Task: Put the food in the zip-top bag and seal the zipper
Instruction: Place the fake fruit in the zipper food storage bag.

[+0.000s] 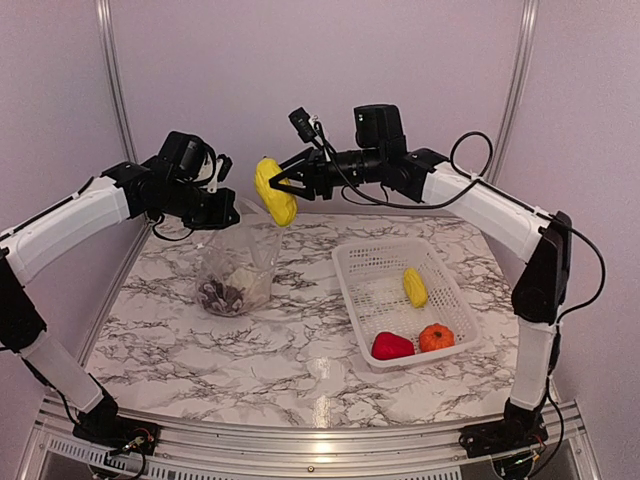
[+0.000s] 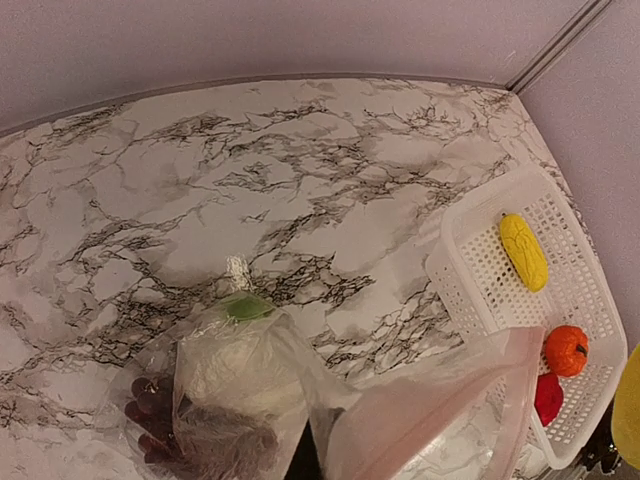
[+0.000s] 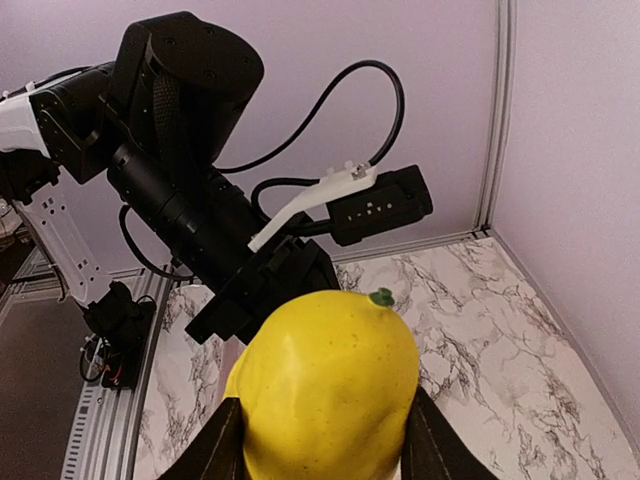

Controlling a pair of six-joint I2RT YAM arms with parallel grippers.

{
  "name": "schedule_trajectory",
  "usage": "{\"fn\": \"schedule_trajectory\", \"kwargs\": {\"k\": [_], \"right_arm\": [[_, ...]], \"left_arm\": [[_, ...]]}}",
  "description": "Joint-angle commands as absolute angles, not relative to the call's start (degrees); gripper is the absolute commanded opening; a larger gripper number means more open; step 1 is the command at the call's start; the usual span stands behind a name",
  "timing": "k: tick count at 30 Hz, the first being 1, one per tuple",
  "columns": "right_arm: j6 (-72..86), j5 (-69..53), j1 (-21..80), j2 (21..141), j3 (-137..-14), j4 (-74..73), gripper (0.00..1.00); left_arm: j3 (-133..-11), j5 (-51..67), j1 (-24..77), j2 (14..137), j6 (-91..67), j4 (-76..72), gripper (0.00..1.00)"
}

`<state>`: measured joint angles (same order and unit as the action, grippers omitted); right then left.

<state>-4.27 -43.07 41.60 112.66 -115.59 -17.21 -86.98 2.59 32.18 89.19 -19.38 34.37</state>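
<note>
Seen from above, the right end effector point(image 1: 282, 183) pinches a yellow piece point(image 1: 275, 195), its long axis nearly upright. The zip-top bag point(image 1: 238, 272) sits at seven o'clock below it on the tabletop point(image 1: 300, 345). The left end effector point(image 1: 222, 208) appears to pinch its rim.

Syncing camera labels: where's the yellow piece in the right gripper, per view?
Top external: yellow piece upper centre, in the right gripper, above the zip-top bag.
Left wrist: only a yellow sliver at the right edge, probably it.
Right wrist: yellow piece bottom centre, close up.
Shared landmark: the marble table.
</note>
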Motion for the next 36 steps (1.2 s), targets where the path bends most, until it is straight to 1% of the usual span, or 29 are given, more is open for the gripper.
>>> {"fn": "schedule_trajectory", "kwargs": {"k": [1,10,19,23,30,36], "right_arm": [[-0.4,-45.7,42.4,115.5,-117.8,-11.5,0.34],[-0.7,-45.3,43.4,118.5,-117.1,-9.9,0.34],[-4.0,-43.0,45.1,117.7,-112.8,-10.1,0.38],[-7.8,-41.0,45.5,117.9,-111.3,-11.1,0.42],[-9.9,-39.0,45.7,118.2,-110.7,-13.2,0.59],[-15.7,-38.1,45.9,116.6,-113.4,-21.6,0.67]], "left_arm": [[-85.3,3.8,31.9,87.4,-20.7,32.3,0.00],[-83.6,4.6,31.4,87.2,-22.4,30.4,0.00],[-82.2,7.6,29.8,85.9,-24.9,27.9,0.00],[-81.4,8.9,29.1,85.2,-26.1,26.6,0.00],[-80.6,9.4,28.5,85.0,-26.2,26.2,0.00],[-79.5,10.0,27.6,84.8,-26.0,25.9,0.00]]}}
